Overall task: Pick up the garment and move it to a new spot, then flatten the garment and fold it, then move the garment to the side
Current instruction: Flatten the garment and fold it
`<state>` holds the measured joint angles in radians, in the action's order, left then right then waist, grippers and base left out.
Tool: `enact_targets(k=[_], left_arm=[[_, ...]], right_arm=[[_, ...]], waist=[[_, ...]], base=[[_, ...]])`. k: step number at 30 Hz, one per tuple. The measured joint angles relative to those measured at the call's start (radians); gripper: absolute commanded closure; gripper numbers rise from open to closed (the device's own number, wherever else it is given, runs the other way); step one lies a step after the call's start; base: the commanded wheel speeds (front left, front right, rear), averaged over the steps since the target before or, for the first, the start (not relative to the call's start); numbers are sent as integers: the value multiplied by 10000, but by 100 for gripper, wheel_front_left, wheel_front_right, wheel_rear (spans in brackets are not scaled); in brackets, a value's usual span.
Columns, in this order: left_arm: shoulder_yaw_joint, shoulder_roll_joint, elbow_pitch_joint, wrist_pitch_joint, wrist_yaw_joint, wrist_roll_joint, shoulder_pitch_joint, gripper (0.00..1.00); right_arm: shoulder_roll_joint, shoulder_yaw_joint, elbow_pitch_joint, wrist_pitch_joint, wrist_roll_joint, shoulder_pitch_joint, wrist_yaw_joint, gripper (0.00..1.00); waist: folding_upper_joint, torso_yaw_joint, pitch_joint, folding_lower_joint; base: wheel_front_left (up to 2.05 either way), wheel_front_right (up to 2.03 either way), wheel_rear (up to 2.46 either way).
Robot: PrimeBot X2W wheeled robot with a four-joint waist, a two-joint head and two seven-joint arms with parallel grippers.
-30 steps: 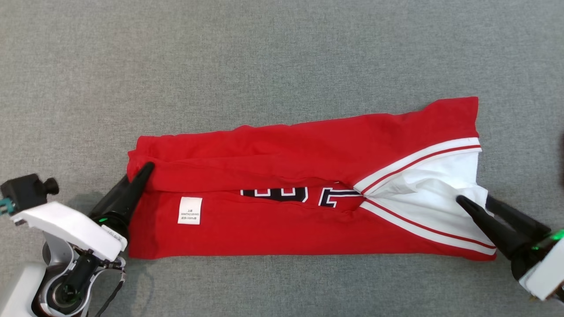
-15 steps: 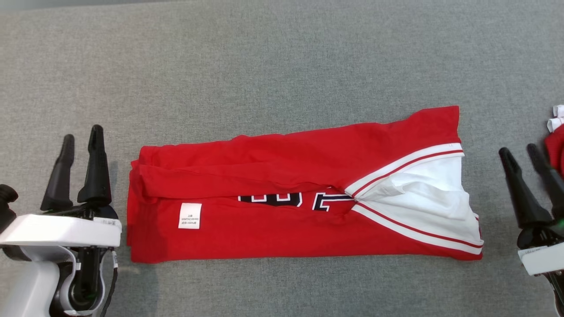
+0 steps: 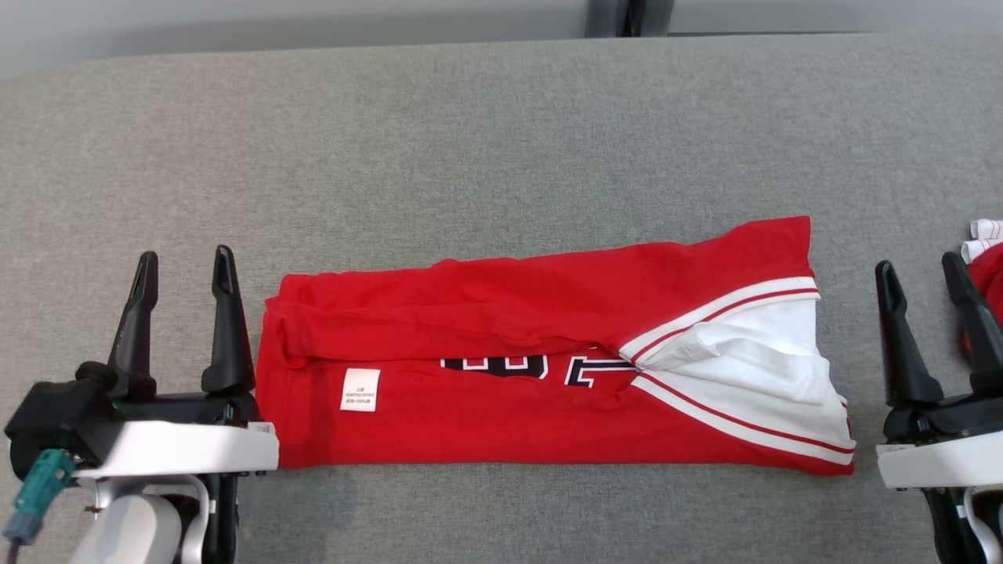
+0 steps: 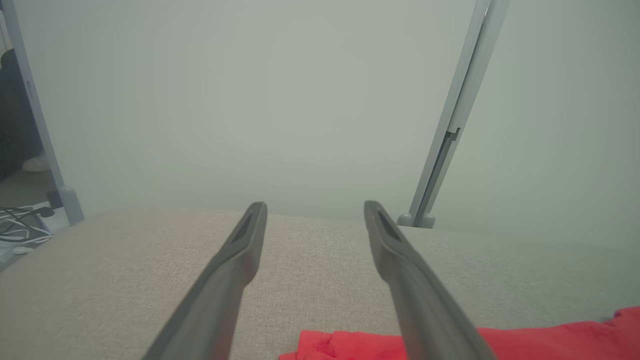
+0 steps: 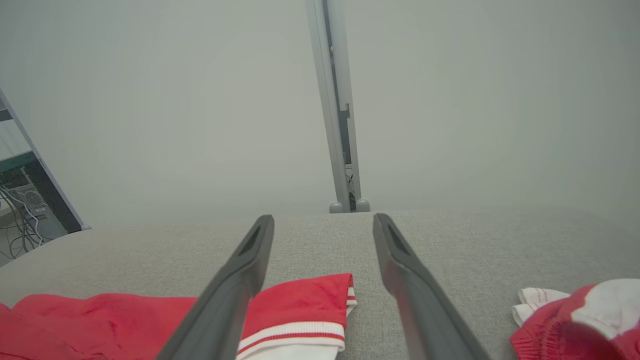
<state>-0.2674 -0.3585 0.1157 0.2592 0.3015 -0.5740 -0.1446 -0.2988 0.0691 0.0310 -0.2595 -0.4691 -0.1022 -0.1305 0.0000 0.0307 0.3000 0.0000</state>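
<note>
The red garment [image 3: 533,368] lies on the grey cloth-covered counter [image 3: 470,141], folded lengthwise into a long band that runs left to right across the near half of the surface. Its upper flap is turned down over the front and covers the top of the dark-and-white lettering [image 3: 541,365]. A white label [image 3: 360,389] sits on the lower layer near the left end. The right end shows a white panel [image 3: 752,368], somewhat rumpled, edged by white trim with a red stripe. The left pincer [image 3: 185,255] stands just beside the garment's left end with its two dark fingers spread and pointing toward the far edge of the counter; nothing is between them. Its inner finger does not touch the cloth. The right pincer [image 3: 918,263] stands off the garment's right end, also spread and holding nothing, with a strip of bare counter between its inner finger and the cloth. A second bundle [image 3: 986,270] of red and white fabric lies at the far right, just past the right pincer's outer finger and partly hidden by it. The right wrist view shows a grey upright post [image 5: 340,125] beyond the counter's far edge, against a pale wall.
</note>
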Motion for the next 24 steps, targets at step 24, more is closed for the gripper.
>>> enact_targets(k=[24], left_arm=[[-102,522,-1626,12,-679,1513,453,0]], right_arm=[[522,-38,-2326,-46,1074,41,-2,0]], waist=[[0,503,-914,0]], base=[[0,0,0]])
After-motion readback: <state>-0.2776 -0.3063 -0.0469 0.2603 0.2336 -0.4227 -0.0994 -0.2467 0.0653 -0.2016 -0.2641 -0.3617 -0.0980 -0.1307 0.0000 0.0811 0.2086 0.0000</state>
